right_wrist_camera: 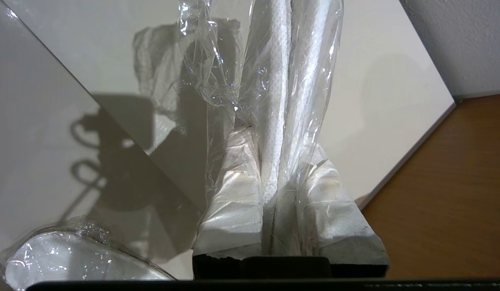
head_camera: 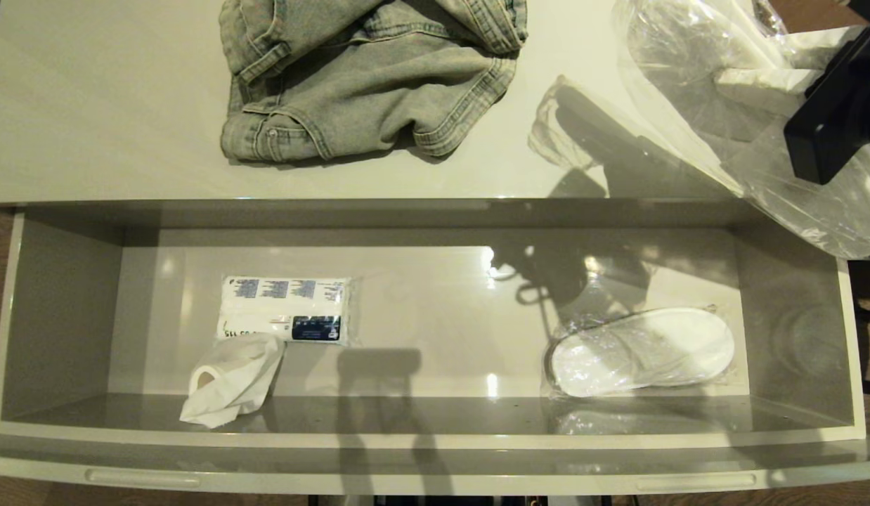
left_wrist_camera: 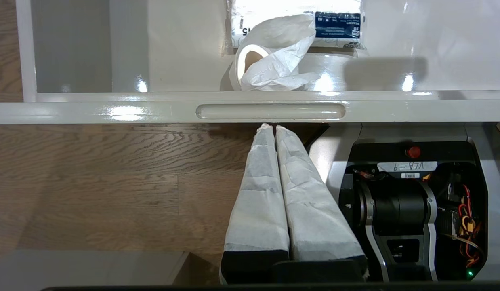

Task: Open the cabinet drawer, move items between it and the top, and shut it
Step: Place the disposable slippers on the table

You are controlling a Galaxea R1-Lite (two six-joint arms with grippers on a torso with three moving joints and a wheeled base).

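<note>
held pack: a flat white disposable slipper pack in crinkly clear plastic (head_camera: 744,112) hangs at the upper right of the head view, above the right end of the cabinet top and the drawer's back right corner; its long axis runs diagonally from upper left to lower right of the frame.
right gripper: the right gripper (right_wrist_camera: 274,133), with white-wrapped fingers (right_wrist_camera: 234,190), is clamped on that pack; in the right wrist view the slipper's folded edge and its plastic are pinched between the two fingers and stand out past their tips.
second pack: another flat white slipper pack in clear plastic (head_camera: 642,351) lies on the drawer floor at the lower right of the head view, long axis left to right, slightly tilted, rounded toe toward the right wall.
drawer: the glossy off-white open cabinet drawer (head_camera: 62,309) fills the lower half of the head view.
other things in the drawer: a blue-printed white tissue pack (head_camera: 284,309) lies left of centre; a crumpled white paper roll (head_camera: 231,379) touches its lower left corner, near the front wall.
top: the broad glossy off-white cabinet top (head_camera: 105,105) carries a crumpled pale blue denim garment (head_camera: 365,77) at upper centre, well apart from the held pack.
left gripper: the left gripper (left_wrist_camera: 270,127) sits below the drawer front, fingers pressed together on nothing, tips just under the recessed oval handle (left_wrist_camera: 270,111).
floor: brown wood-grain floor (left_wrist_camera: 92,182) lies under the drawer front.
</note>
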